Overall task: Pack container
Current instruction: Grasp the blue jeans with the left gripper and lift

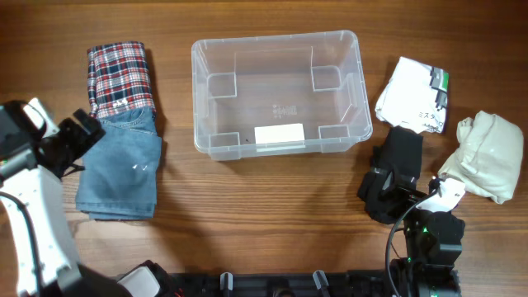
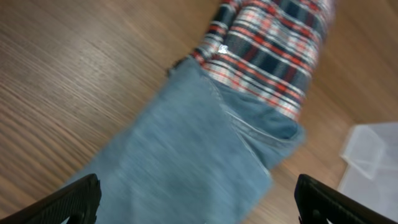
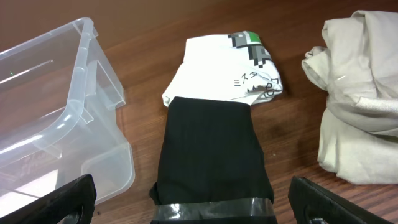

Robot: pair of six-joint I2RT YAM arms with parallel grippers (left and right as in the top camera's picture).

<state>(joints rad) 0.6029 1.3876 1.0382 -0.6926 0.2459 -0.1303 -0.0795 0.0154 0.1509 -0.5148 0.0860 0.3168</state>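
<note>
The container (image 1: 200, 99), a clear plastic bin with a white label, stands empty at the table's middle back; its corner shows in the right wrist view (image 3: 93, 81). Folded blue jeans (image 1: 120, 165) lie at the left, with a folded plaid shirt (image 1: 120, 76) behind them. My left gripper (image 1: 81, 140) is open over the jeans' left edge; the jeans (image 2: 186, 162) lie between its fingers (image 2: 199, 202). My right gripper (image 1: 394, 191) is open over a folded black garment (image 3: 211, 155) with a glossy band. A white printed shirt (image 1: 412, 95) and a cream garment (image 1: 487, 153) lie at the right.
The table is brown wood. A black rail runs along the front edge (image 1: 289, 285). Bare wood lies between the container and the rail.
</note>
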